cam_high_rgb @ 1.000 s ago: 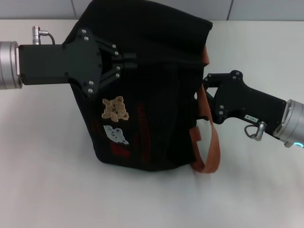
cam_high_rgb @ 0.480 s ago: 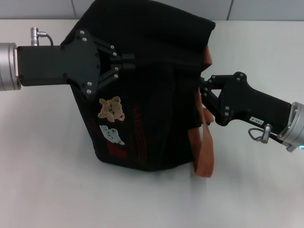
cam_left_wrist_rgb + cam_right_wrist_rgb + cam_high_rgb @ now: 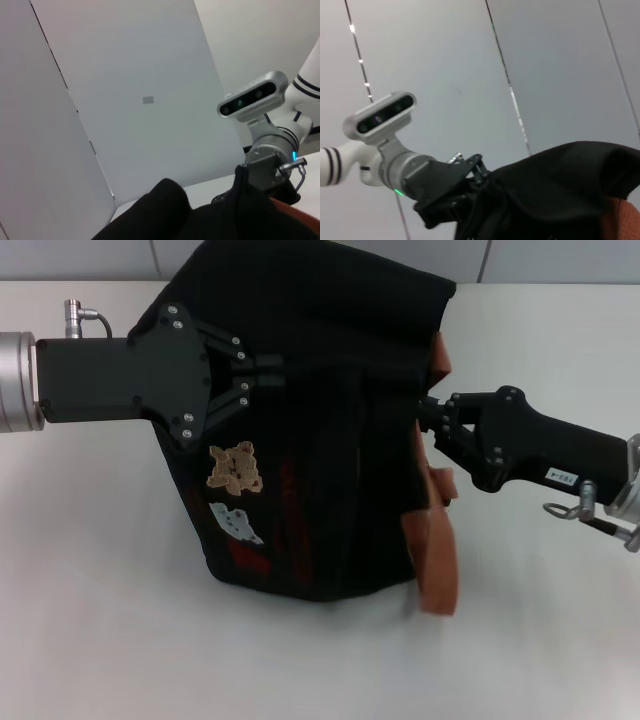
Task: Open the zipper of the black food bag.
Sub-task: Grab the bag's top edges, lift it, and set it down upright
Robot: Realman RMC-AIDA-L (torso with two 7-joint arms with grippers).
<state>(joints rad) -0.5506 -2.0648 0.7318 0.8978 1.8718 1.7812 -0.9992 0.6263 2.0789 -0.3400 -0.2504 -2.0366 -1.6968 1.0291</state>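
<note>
The black food bag (image 3: pixel 320 470) stands on the white table (image 3: pixel 90 620), its tan bear patch (image 3: pixel 232 468) facing me. Coming in from the left, my left gripper (image 3: pixel 268 375) is shut on the fabric at the bag's upper left. From the right, my right gripper (image 3: pixel 422 416) is shut on the bag's upper right edge, beside the orange-brown strap (image 3: pixel 438 560). The zipper cannot be made out against the black fabric. In the left wrist view the bag (image 3: pixel 165 210) peaks up toward the right gripper (image 3: pixel 244 186). In the right wrist view the left gripper (image 3: pixel 476 174) bites the bag (image 3: pixel 560 190).
A grey panelled wall (image 3: pixel 100 258) runs behind the table's far edge. The strap's loose loop droops onto the table at the bag's lower right corner.
The right arm has swung so its wrist sits farther right, with the gripper staying at the bag's right edge. The strap has crumpled lower. The left gripper has barely moved.
</note>
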